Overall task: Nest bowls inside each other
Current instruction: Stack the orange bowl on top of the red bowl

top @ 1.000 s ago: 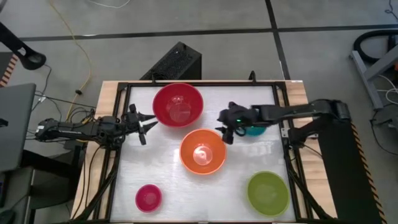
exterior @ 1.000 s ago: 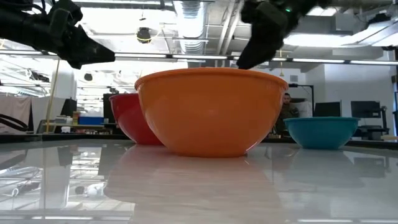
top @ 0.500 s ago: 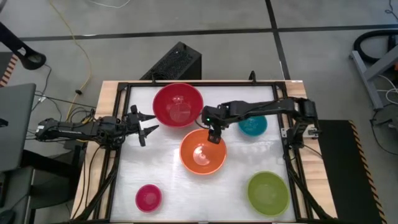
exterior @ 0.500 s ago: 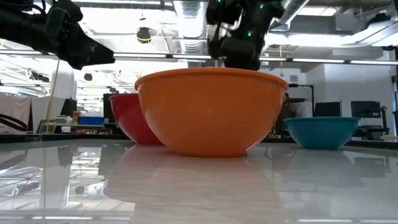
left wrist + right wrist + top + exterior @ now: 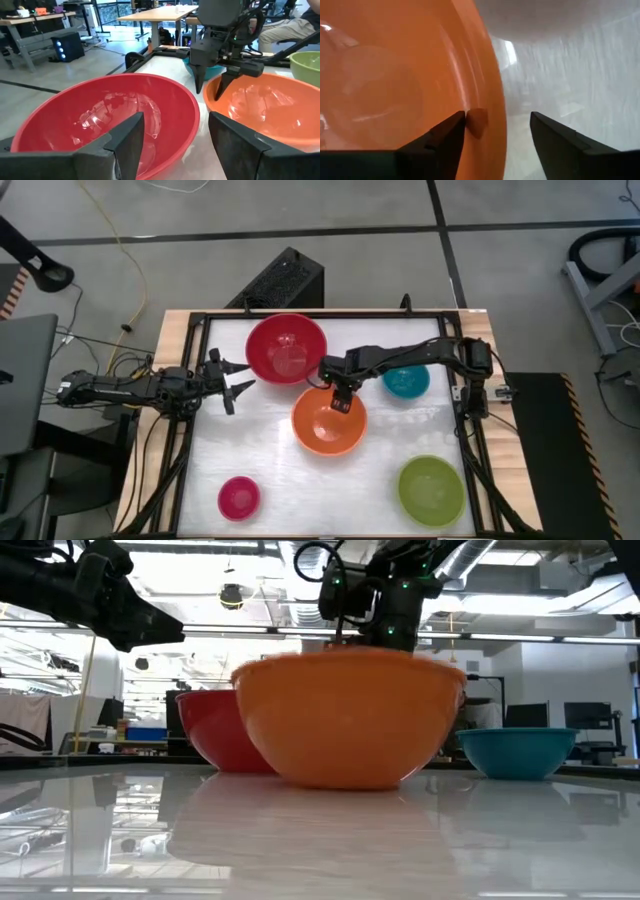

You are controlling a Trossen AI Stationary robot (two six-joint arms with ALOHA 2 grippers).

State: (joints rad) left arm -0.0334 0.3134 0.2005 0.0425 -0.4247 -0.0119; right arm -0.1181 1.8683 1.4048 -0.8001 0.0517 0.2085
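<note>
The orange bowl stands mid-table on its base. My right gripper is open and points steeply down over the bowl's far rim, one finger inside and one outside. The red bowl stands at the far side, the teal bowl to the right, the lime green bowl at the near right, and the magenta bowl at the near left. My left gripper waits open and level at the table's left edge, facing the red bowl. My right gripper straddles the orange bowl's far rim from above, slanting down. The tip of the inside finger lies at the bowl's inner wall; the outside finger stands clear of the wall. The bowl rests on the table.
Black rails frame the white table top. Free room lies along the near middle between the magenta and green bowls. Desks and a seated person show in the room beyond.
My right gripper has gone from beside the teal bowl toward the table's left edge and down. It has tipped more steeply downward and come over the orange bowl's far rim. The orange bowl has shifted a little toward the right edge.
</note>
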